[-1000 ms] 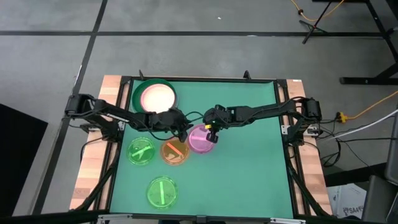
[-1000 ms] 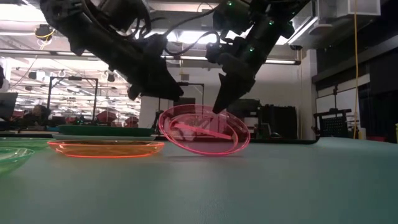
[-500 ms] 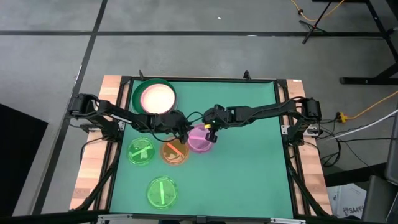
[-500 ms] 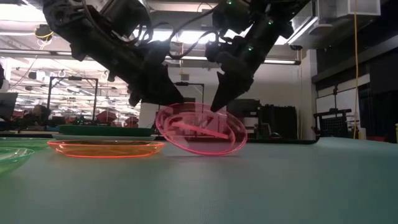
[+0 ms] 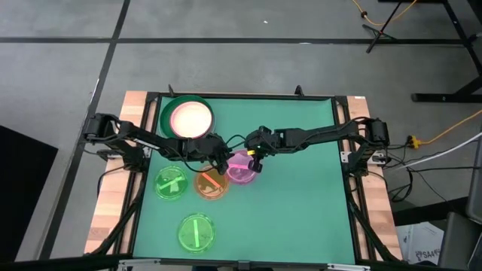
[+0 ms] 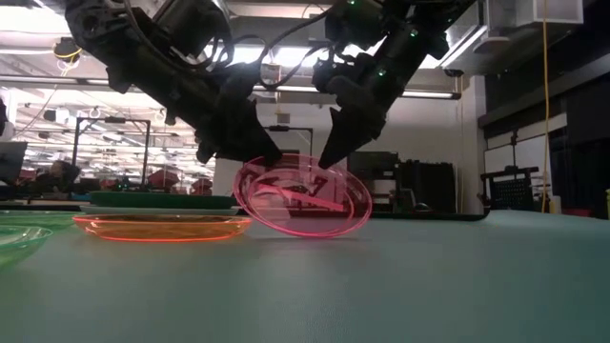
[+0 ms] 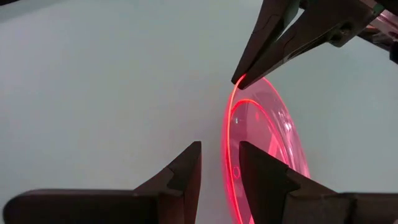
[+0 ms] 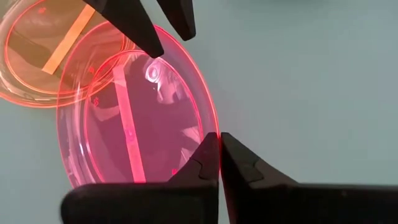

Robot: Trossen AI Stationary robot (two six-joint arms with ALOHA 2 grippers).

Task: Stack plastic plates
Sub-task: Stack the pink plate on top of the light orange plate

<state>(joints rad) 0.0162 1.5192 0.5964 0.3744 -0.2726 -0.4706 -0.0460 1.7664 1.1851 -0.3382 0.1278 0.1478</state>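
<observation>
Near the middle of the green table [image 5: 301, 211], the pink translucent plate [image 5: 242, 167] is seen tilted, one edge resting on the mat and the other raised, as the low view [image 6: 303, 197] shows. A pale bar mark is visible across its inside in the right wrist view [image 8: 134, 134]. Its raised right rim is pinched between the nearly closed fingers of the right gripper [image 5: 254, 155], whose tips meet on the plastic edge [image 8: 217, 140]. At the plate's left rim the left gripper [image 5: 224, 160] is placed with its fingers narrowly parted [image 7: 221, 168], the rim lying at the gap between them; whether the rim is actually gripped cannot be told.

Just left of the pink plate, the orange translucent plate [image 5: 212, 184] lies flat, its rim touching or slightly overlapped by the pink one in the right wrist view [image 8: 56, 50]. Farther left a green translucent plate [image 5: 171, 183] lies flat, and a second green plate [image 5: 196, 232] is found nearer the front edge, well apart from the others.

At the far left corner a dark green plate [image 5: 166, 108] is seen with a cream plate [image 5: 190, 118] nested inside it; anything beneath cannot be told.
</observation>
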